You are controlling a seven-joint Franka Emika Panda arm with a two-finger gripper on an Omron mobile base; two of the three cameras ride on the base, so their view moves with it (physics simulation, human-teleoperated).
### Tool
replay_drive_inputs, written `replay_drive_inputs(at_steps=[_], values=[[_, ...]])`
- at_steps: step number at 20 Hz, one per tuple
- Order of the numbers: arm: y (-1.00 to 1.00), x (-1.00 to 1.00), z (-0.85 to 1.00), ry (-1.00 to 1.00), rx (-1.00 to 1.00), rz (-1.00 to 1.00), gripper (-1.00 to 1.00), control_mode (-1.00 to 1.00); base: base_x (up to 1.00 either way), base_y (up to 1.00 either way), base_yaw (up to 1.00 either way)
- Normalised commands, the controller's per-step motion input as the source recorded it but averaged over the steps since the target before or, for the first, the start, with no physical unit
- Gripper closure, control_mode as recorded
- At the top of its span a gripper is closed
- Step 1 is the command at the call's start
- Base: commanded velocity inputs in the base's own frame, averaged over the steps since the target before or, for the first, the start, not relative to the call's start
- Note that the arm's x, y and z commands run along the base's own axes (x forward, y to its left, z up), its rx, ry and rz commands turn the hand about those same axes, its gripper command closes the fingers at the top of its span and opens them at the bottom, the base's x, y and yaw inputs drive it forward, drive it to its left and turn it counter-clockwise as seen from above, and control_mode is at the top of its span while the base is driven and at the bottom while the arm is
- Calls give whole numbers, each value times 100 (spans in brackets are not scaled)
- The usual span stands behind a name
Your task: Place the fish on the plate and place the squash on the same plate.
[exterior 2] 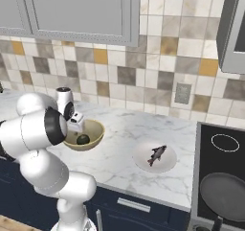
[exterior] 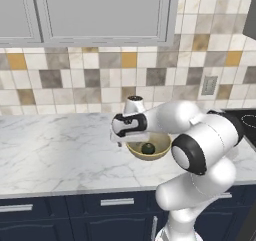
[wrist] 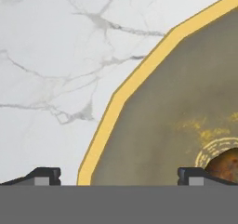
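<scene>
The small dark grey fish lies on the round white plate, on the counter to the right of the arm. A dark, round squash rests in the bottom of a tan bowl. My gripper hangs open, pointing down over the bowl's left rim. One fingertip is over the marble and the other fingertip is over the bowl, just left of the squash. The bowl's left rim is between them.
A dark frying pan sits on the black stove right of the plate. Marble counter stretches left of the bowl. Wall cabinets hang above, and a wall socket is set in the tiles.
</scene>
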Motion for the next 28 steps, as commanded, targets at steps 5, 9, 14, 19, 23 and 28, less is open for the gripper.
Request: replay_drive_inputs(at_steps=[5,9,14,19,23,28], values=[[0,5,-9,0,-10,-12,100,-100,0,0,0],[-13,-2,0,2,-2,-7,100,-100,0,0,0],[-31,-16,0,1,6,-3,100,-100,0,0,0],[-36,-24,2,0,15,0,100,-100,0,0,0],[-27,-12,11,2,2,0,100,-100,0,0,0],[-19,-3,13,10,-8,1,100,-100,0,0,0]])
